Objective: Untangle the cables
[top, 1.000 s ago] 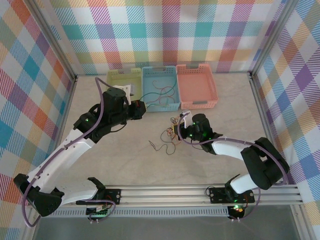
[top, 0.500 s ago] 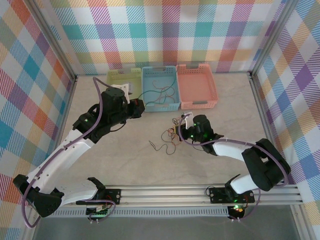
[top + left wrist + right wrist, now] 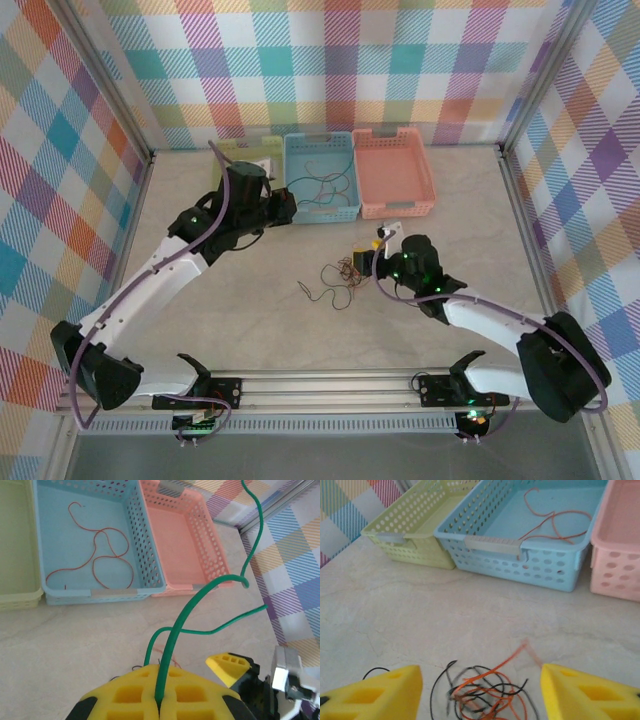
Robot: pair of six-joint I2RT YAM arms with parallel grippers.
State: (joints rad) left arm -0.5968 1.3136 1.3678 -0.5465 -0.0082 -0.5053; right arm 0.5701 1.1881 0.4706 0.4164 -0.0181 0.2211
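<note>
My left gripper (image 3: 161, 700) is shut on a green cable (image 3: 200, 600), which rises from between its yellow pads and curls up in the air over the blue basket. In the top view this gripper (image 3: 283, 210) hangs just before the blue basket (image 3: 320, 214). A small tangle of orange and black cables (image 3: 487, 695) lies on the table between the spread fingers of my right gripper (image 3: 480, 680), which is open and holds nothing. From above, the tangle (image 3: 340, 272) sits just left of the right gripper (image 3: 373, 245).
Three baskets stand in a row at the back: yellow-green (image 3: 228, 152), blue and pink (image 3: 395, 208). A loose red cable (image 3: 100, 555) lies inside the blue one. Checked walls close the table on three sides, with a metal rail along the near edge.
The right gripper has opened and let go of the tangle, and its arm has shifted right. The left gripper has barely moved and still holds the green cable.
</note>
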